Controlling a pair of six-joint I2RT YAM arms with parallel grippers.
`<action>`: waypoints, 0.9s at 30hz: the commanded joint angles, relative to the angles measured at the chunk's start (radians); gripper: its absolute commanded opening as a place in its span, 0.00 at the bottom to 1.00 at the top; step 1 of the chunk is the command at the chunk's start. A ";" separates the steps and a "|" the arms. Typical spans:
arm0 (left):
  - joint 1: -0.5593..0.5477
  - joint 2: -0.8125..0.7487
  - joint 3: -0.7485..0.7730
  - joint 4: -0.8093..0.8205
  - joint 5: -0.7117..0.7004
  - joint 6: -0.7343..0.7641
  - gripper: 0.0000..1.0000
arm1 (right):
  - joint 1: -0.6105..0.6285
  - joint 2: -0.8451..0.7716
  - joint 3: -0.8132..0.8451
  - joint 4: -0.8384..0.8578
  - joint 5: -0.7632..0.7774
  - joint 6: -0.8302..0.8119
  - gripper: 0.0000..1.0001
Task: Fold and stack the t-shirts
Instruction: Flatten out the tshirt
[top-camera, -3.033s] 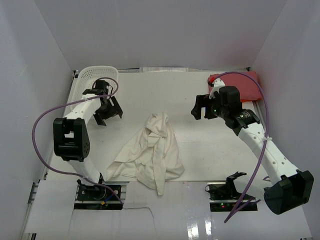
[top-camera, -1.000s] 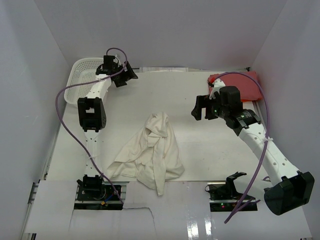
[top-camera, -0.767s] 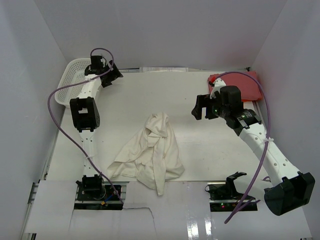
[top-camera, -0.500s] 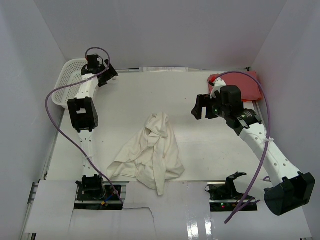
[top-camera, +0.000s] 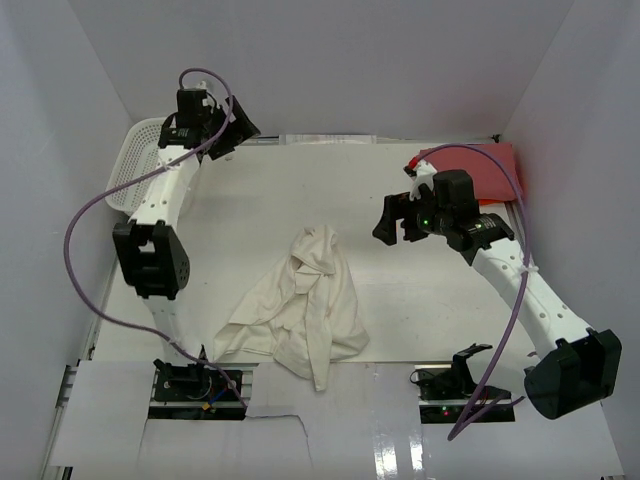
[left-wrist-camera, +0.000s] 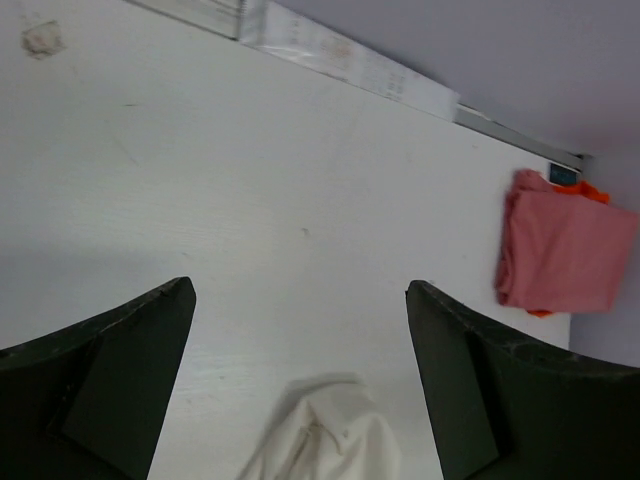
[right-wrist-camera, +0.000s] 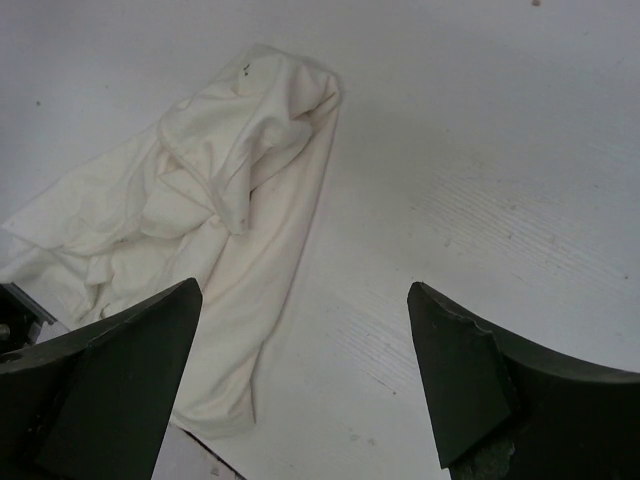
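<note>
White walls close in a white table (top-camera: 420, 310). The cream-white t-shirt (top-camera: 305, 300) lies crumpled in a heap at the middle, toward the near edge. The red t-shirt (top-camera: 492, 178) sits folded in the far right corner. A white mesh basket (top-camera: 135, 175) stands at the far left edge. My left claw (top-camera: 232, 135) hangs just right of it, spread wide and empty. My right claw (top-camera: 392, 226) hovers between the two shirts, equally wide, gripping nothing.

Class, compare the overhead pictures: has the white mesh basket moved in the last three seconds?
Yes. The basket has slid left, toward the left wall, away from the cream-white t-shirt, which has stayed put.
</note>
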 joint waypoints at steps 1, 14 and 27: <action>-0.081 -0.315 -0.201 -0.011 -0.004 -0.002 0.98 | 0.031 0.042 0.031 -0.011 -0.118 -0.027 0.90; -0.132 -0.966 -0.852 0.041 -0.297 0.038 0.98 | 0.206 0.272 0.010 0.120 -0.057 0.091 0.90; -0.130 -1.020 -1.016 0.049 -0.405 0.049 0.98 | 0.316 0.549 0.094 0.282 -0.034 0.171 0.85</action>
